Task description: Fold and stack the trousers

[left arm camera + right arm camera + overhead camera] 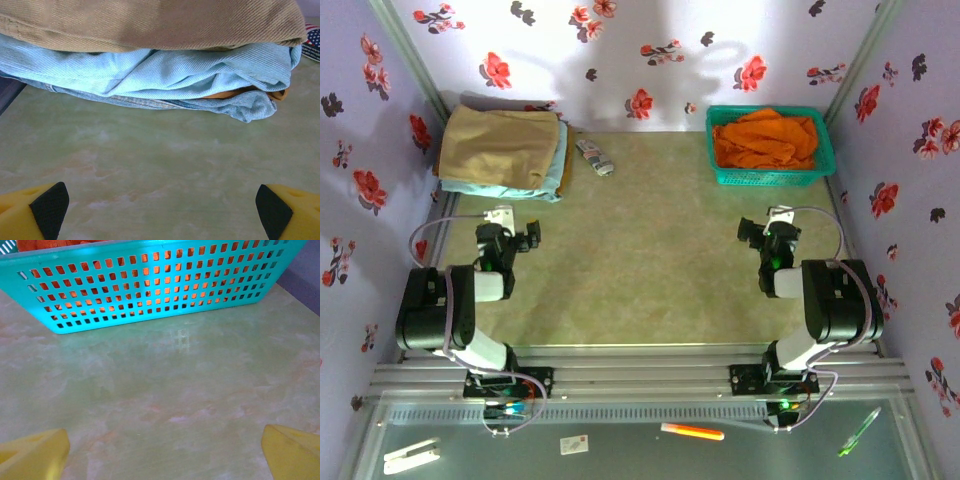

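The orange trousers (765, 140) lie crumpled in a green basket (770, 180) at the far right of the table. In the right wrist view the basket's perforated wall (150, 285) stands ahead, with orange cloth behind the holes. My right gripper (772, 228) (162, 452) hovers open over bare table just short of the basket, nothing between its yellow fingers (35, 455). My left gripper (507, 232) (160, 210) is open too, low over the table and facing the stack of folded garments, with empty tabletop between its fingertips (50, 210).
At the far left a tan folded garment (500, 145) (150, 22) lies on a light blue one (558, 165) (165, 70). A thin orange edge (235, 93) peeks from under the blue. A small patterned packet (595, 155) lies beside the stack. Floral cloth walls enclose the table.
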Motion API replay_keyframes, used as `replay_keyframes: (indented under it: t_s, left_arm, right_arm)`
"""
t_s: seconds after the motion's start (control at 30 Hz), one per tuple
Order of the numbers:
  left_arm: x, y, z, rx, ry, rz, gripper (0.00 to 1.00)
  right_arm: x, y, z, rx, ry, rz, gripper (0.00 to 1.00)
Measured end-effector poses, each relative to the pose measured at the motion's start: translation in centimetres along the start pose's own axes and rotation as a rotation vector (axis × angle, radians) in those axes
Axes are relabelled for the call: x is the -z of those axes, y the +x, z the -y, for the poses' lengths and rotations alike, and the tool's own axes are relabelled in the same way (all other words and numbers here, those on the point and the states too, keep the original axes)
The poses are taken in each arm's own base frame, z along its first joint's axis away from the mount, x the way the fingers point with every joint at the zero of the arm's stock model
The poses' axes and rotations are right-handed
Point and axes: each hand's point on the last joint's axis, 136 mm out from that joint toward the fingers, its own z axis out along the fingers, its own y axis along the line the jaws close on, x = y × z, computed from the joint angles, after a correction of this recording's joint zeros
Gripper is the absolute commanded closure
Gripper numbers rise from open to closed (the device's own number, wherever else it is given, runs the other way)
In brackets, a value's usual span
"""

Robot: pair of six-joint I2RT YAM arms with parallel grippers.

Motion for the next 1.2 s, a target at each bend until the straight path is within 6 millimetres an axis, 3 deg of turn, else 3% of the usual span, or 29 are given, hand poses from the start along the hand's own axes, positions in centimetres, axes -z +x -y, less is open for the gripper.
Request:
replay_keyframes:
  t_s: [0.17, 0.23, 0.3, 0.43, 0.53, 0.6, 0.7, 0.8, 0.87, 0.97, 1.2]
  left_arm:
    - [0.2, 0.1, -0.1, -0.001, -0.004, -0.034, 0.00]
    - [0.9, -1.8, 0.0, 0.004, -0.001, -0.046, 0.00]
    - [2.3, -6.0, 0.2, 0.033, 0.012, 0.020, 0.00]
    - [8.0, -16.7, 0.6, 0.213, 0.060, 0.214, 0.00]
    - [13.5, -21.6, 0.3, 0.378, 0.096, 0.295, 0.00]
    - [17.0, -22.8, 0.0, 0.499, 0.120, 0.333, 0.00]
    - [19.7, -21.7, -0.3, 0.637, 0.161, 0.317, 0.00]
    - [18.9, -18.6, 0.3, 0.728, 0.185, 0.181, 0.03]
    - [18.0, -16.0, 1.3, 0.752, 0.205, 0.067, 0.04]
    - [17.1, -12.1, 2.8, 0.777, 0.239, -0.095, 0.05]
    - [17.1, -7.4, 5.3, 0.811, 0.321, -0.296, 0.06]
  right_arm:
    - [0.4, -0.1, 0.4, 0.009, 0.040, -0.024, 0.01]
    - [1.3, -1.8, 0.2, 0.019, 0.059, -0.038, 0.01]
    - [2.6, -5.6, -1.0, 0.020, 0.051, -0.006, 0.01]
    - [7.5, -17.6, -5.6, 0.014, -0.011, 0.124, 0.01]
    - [11.9, -24.4, -7.0, -0.102, -0.064, 0.185, 0.01]
    - [14.0, -26.5, -6.1, -0.202, -0.066, 0.206, 0.01]
    - [15.2, -25.9, -4.4, -0.326, -0.047, 0.172, 0.02]
    - [14.1, -24.2, -3.0, -0.384, 0.005, 0.103, 0.02]
    - [12.1, -22.7, -2.1, -0.380, 0.064, 0.027, 0.02]
    - [7.4, -22.0, -1.0, -0.353, 0.152, -0.082, 0.05]
    - [-3.4, -19.6, 0.2, -0.254, 0.276, -0.253, 0.01]
